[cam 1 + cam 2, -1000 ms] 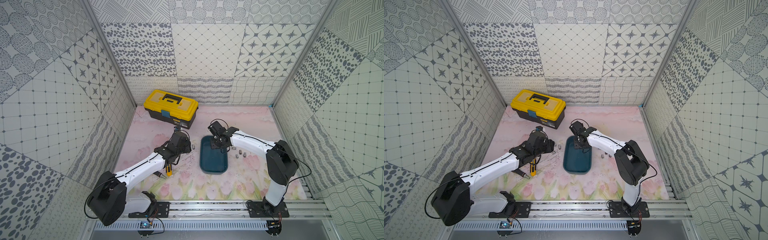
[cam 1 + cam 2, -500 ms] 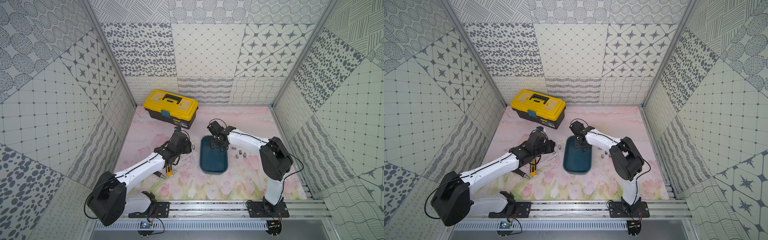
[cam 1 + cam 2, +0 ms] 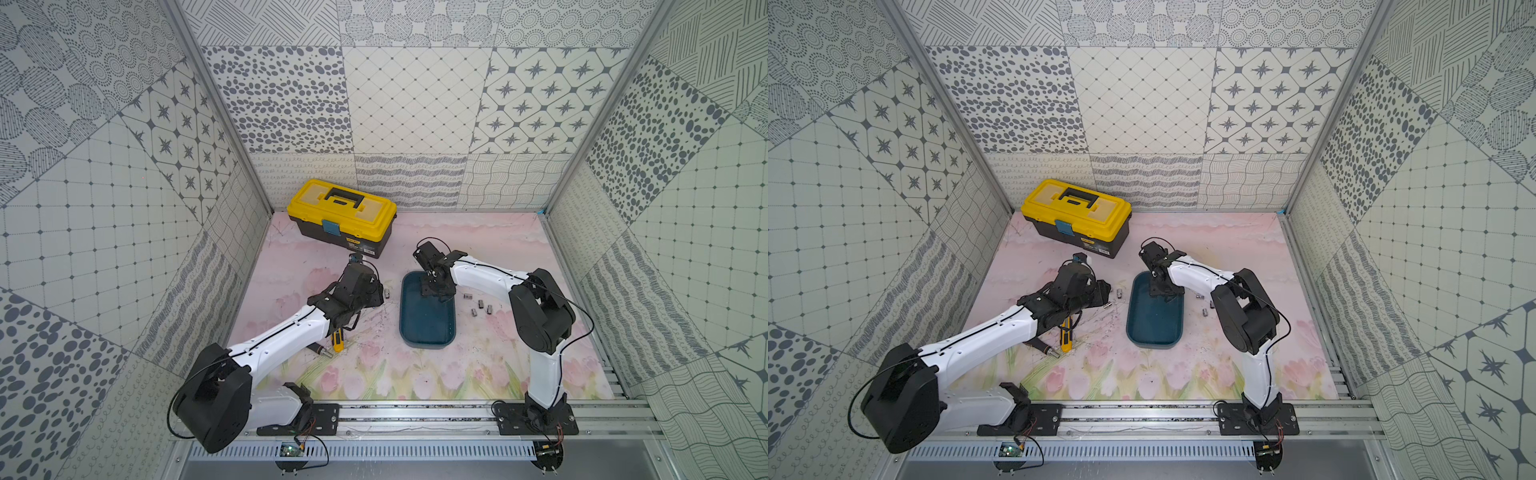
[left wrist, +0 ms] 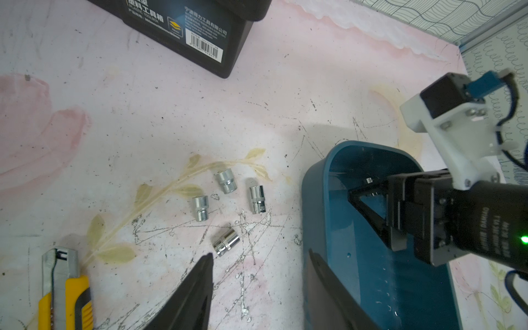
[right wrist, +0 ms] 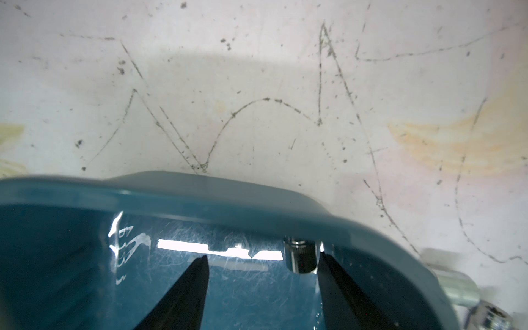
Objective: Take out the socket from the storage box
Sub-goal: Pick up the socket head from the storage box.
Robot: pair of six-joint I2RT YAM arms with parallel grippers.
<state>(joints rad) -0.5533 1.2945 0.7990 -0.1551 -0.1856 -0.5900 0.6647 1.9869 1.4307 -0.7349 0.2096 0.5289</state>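
The storage box point(image 3: 428, 328) point(image 3: 1154, 324), a dark teal lidless bin, lies mid-table. In the right wrist view a small chrome socket point(image 5: 301, 255) rests on the box floor against the far wall point(image 5: 200, 194). My right gripper point(image 5: 263, 257) point(image 3: 434, 289) reaches down into that end and is open. The socket lies between its jaws, right beside one fingertip, and is not gripped. The left wrist view also shows this socket point(image 4: 369, 180) past the right gripper's fingers. My left gripper point(image 4: 260, 253) point(image 3: 376, 297) hovers open and empty over the mat, just left of the box.
Several loose sockets point(image 4: 225, 243) lie on the mat left of the box, and several more point(image 3: 481, 303) lie to its right. A yellow-lidded toolbox point(image 3: 343, 216) stands at the back. A yellow utility knife point(image 3: 337, 340) lies under my left forearm.
The right gripper's jaws have spread wider inside the box's far end, and that arm's elbow has swung slightly left. The left arm has not moved.
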